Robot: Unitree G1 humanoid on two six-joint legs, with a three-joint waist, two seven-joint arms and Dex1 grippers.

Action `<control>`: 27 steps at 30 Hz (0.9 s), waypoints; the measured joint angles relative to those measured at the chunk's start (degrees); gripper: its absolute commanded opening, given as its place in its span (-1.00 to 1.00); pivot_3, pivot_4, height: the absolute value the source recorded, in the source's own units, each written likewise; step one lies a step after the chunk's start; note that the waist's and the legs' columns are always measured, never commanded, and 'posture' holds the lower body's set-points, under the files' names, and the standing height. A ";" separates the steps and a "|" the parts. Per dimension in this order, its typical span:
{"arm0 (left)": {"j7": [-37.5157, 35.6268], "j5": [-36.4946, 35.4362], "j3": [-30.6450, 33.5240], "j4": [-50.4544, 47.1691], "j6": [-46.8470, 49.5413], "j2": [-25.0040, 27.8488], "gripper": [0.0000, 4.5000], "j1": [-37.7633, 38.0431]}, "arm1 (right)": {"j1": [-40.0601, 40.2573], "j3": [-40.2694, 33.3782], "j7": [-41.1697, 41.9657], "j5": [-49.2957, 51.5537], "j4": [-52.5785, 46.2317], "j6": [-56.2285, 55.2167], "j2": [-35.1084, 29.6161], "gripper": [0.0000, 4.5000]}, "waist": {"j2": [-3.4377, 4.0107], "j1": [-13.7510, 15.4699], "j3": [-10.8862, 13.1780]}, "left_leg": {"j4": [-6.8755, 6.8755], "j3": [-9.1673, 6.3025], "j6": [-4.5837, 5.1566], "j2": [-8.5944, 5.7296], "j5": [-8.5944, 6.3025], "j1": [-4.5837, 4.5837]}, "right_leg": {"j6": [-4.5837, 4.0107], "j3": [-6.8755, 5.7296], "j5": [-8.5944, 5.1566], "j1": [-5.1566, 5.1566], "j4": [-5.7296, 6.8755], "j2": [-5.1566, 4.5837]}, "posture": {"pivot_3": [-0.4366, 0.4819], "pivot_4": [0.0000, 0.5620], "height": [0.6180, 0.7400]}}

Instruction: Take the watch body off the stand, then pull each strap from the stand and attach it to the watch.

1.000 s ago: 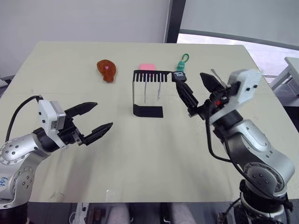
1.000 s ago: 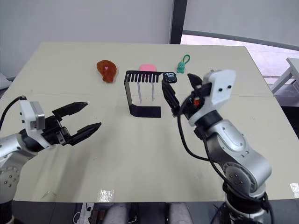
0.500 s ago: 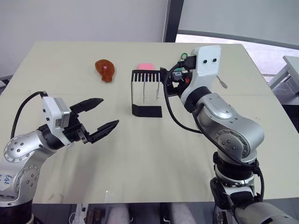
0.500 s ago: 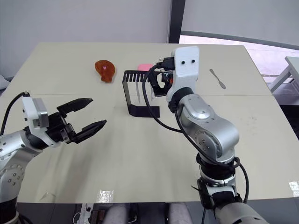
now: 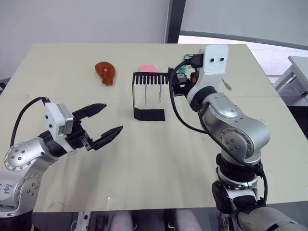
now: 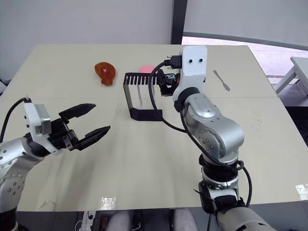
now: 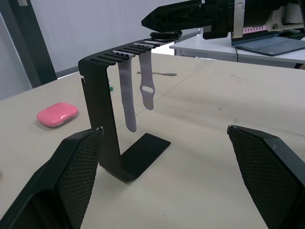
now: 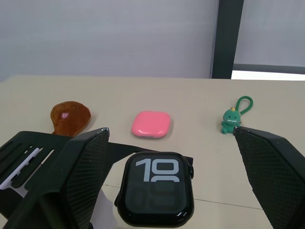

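Watch body [image 8: 156, 187] between wide right jaws — untouched

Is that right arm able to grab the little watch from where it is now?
Probably yes. The right gripper is open, its fingers on either side of the watch body, which sits on the stand with nothing between them.

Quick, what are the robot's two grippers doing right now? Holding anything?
Left gripper: open, holding nothing.
Right gripper: open, either side of the watch body, not gripping it.
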 measured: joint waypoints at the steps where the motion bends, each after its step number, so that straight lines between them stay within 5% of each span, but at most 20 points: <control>1: 0.08 0.00 0.00 0.00 0.00 0.00 1.00 0.00 | 0.01 -0.18 0.34 0.00 0.20 0.17 0.24 0.96 | 0.00 -0.01 0.00 | 0.00 0.00 0.00 0.00 0.00 0.00 | 0.00 0.00 0.00 0.00 -0.01 0.00 | -0.05 -0.47 1.00; 15: 0.65 0.00 0.02 0.00 0.30 0.01 1.00 -0.01 | 0.02 -0.18 2.35 -1.76 1.26 1.12 2.23 0.96 | 0.01 -0.02 0.01 | -0.03 0.00 0.00 0.00 0.00 -0.01 | 0.00 0.00 0.00 0.00 -0.09 -0.01 | -0.05 -0.47 1.00; 18: 0.65 0.00 0.04 0.00 0.30 0.02 1.00 -0.01 | 0.02 -0.18 2.92 -2.23 1.29 1.05 2.38 0.59 | 0.01 -0.03 0.01 | -0.04 0.00 0.00 0.00 0.00 -0.01 | 0.00 0.00 0.00 0.00 -0.09 -0.01 | -0.05 -0.47 1.00; 22: 0.65 0.00 0.06 0.00 0.31 0.04 1.00 -0.01 | 0.02 -0.17 3.59 -2.65 1.29 0.86 2.76 -0.27 | 0.01 -0.03 0.01 | -0.05 0.00 0.00 0.00 0.00 -0.01 | 0.00 0.00 0.00 0.00 -0.12 -0.01 | -0.05 -0.47 1.00; 27: 0.65 0.01 0.07 0.00 0.30 0.04 1.00 0.02 | 0.02 -0.23 4.27 -3.24 1.29 0.75 3.04 -0.29 | 0.01 -0.03 0.01 | -0.06 0.00 0.00 0.00 0.00 -0.01 | 0.00 0.00 0.00 -0.01 -0.13 -0.02 | -0.05 -0.47 1.00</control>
